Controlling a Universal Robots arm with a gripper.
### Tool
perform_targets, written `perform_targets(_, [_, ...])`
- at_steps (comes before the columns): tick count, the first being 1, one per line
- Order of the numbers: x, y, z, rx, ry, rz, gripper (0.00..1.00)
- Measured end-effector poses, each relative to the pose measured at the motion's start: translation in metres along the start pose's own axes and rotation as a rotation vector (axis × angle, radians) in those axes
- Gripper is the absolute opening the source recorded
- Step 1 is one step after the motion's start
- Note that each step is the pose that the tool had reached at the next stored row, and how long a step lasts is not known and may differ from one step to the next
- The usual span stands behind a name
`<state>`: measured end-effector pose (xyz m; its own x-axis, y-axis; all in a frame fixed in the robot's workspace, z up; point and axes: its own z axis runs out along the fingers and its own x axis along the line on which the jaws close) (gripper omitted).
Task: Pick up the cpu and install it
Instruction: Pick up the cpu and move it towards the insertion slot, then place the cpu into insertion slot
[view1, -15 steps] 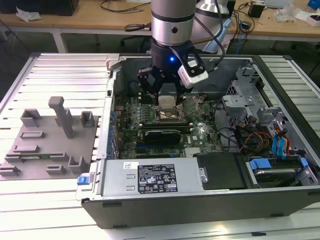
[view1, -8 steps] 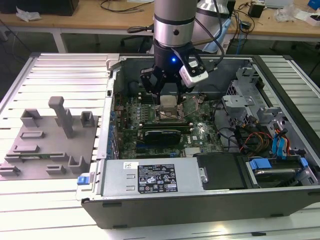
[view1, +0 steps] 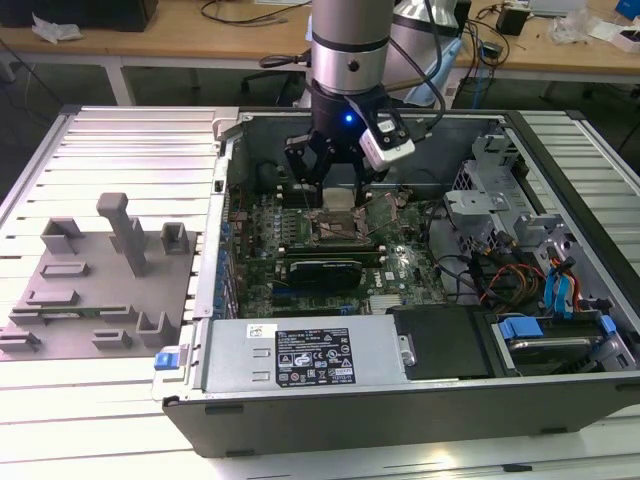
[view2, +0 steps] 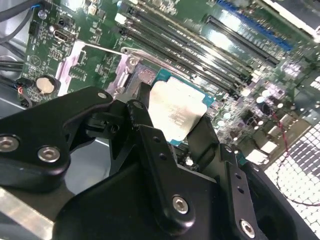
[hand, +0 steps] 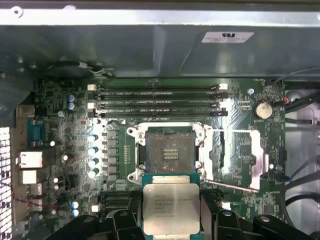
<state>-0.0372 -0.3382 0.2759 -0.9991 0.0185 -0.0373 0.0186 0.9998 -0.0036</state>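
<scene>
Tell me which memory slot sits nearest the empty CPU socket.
The slot directly bordering the socket frame; the other parallel slots lie beyond it, farther from the socket.

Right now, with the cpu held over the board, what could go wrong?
The hand holds the cpu by two edges only; it could tilt or slip. In the first wrist view it looks offset from the open socket, so lowering misaligned might damage the contacts. The opened load plate lies beside the socket; the hand might catch it.
</scene>
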Motion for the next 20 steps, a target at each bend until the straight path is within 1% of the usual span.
perform_targets(4, [-0.0029,0.0049,0.0032,0.0009,-0.0001,-0.001,0.55])
perform_targets(7, [-0.0048,0.008,0.0058,0.0005,-0.0001,-0.011,0.55])
perform_targets(12, [-0.005,0.0149,0.0099,0.0003,-0.0002,-0.02,0.55])
perform_targets(20, [-0.0049,0.015,0.0122,-0.0001,-0.0001,-0.021,0.55])
